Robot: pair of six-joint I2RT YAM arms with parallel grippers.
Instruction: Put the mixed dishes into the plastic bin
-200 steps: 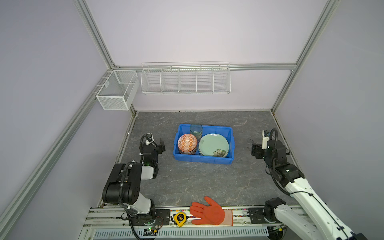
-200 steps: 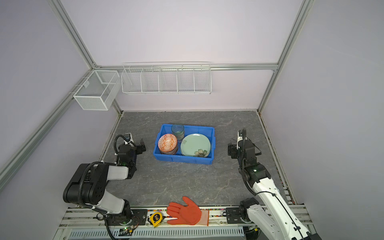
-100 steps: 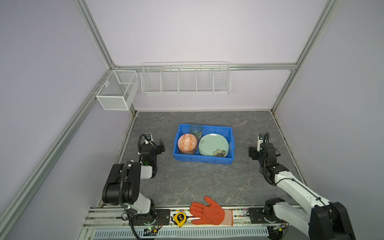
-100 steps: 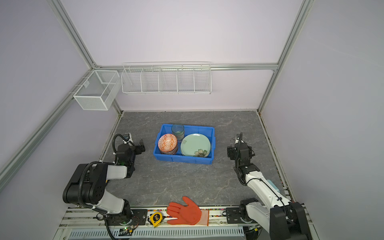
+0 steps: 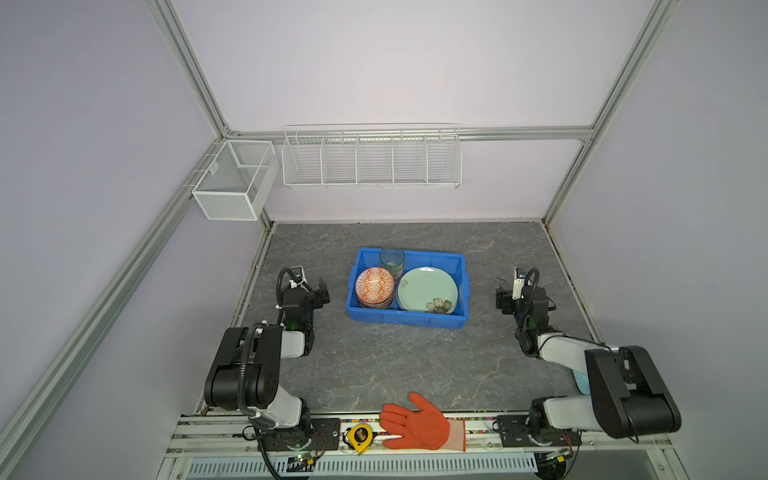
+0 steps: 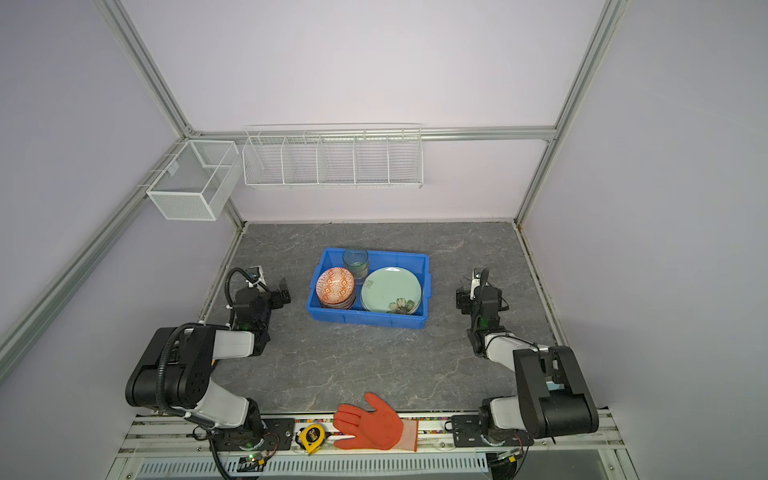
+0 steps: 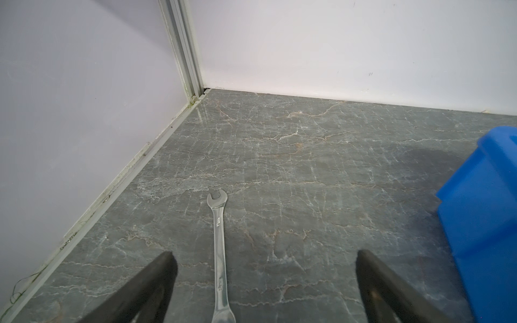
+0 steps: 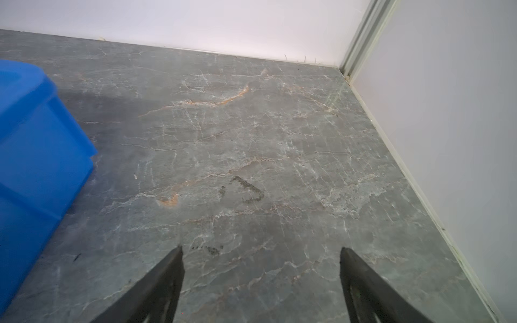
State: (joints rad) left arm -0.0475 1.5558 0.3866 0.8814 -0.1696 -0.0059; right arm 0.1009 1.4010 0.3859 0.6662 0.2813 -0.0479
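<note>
Where the grey marbled table [image 5: 374,365] fills the floor of a pale-walled enclosure, both top views show the blue plastic bin [image 5: 407,321] near its middle, well apart from both arms. Inside the bin, an orange patterned bowl [image 5: 374,286] tops a stack of bowls on the left. A mint green plate [image 5: 427,289] with a flower print lies flat on the right. A translucent cup [image 5: 392,262] stands upright in the back left corner. The left arm [image 5: 249,365] and the right arm [image 5: 615,386] sit low on either side of the bin. On the front rail lies an orange glove [image 5: 417,424], with a yellow tape measure [image 5: 360,434] just beside it. A long wire basket [image 5: 372,160] and a smaller mesh basket [image 5: 232,183] hang on the walls.

In the left wrist view, the left jaws are spread wide and grip nothing. A silver wrench [image 7: 219,251] lies flat on the table between them, its open end pointing away. One blue corner of the bin shows at the edge.

In the right wrist view, the right jaws are also spread wide, holding nothing, above the table. A blue wall of the bin stands off to one side.
</note>
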